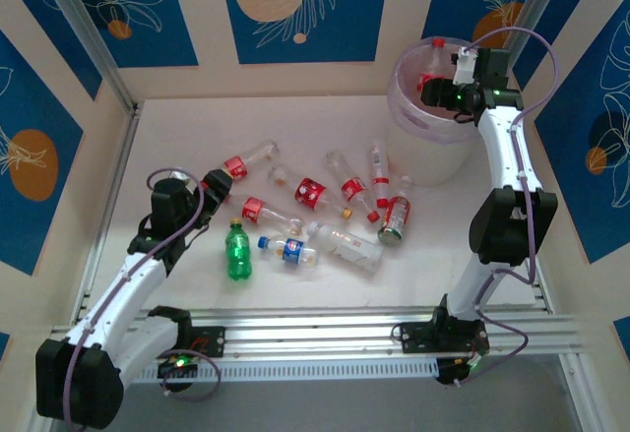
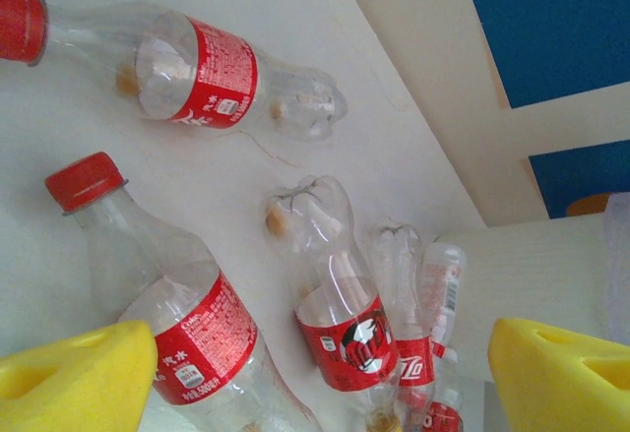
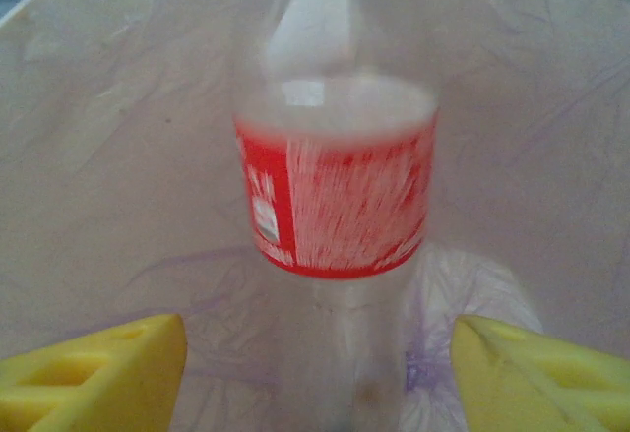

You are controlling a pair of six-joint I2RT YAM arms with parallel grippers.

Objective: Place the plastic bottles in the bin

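Nearest the bases, the left claw (image 1: 214, 185) hangs over the worktop (image 1: 177, 127) with its pads spread wide, gripping nothing; about nine plastic bottles (image 1: 311, 193) lie scattered there, the green bottle (image 1: 236, 251) among them. Farther back, the right claw (image 3: 317, 368) gapes above the bin (image 1: 429, 153), one red-labelled bottle (image 3: 335, 191) within its rim: barely begun, I judge

1. The white table (image 1: 177, 127) is bare along its left and far sides.
2. The bin (image 1: 438, 161) stands at its far right.
3. Red-labelled bottles (image 1: 311, 193) lie scattered on their sides across the middle.
4. A green bottle (image 1: 237, 252) and a blue-labelled bottle (image 1: 291, 249) lie just beside each other, nearest the front.
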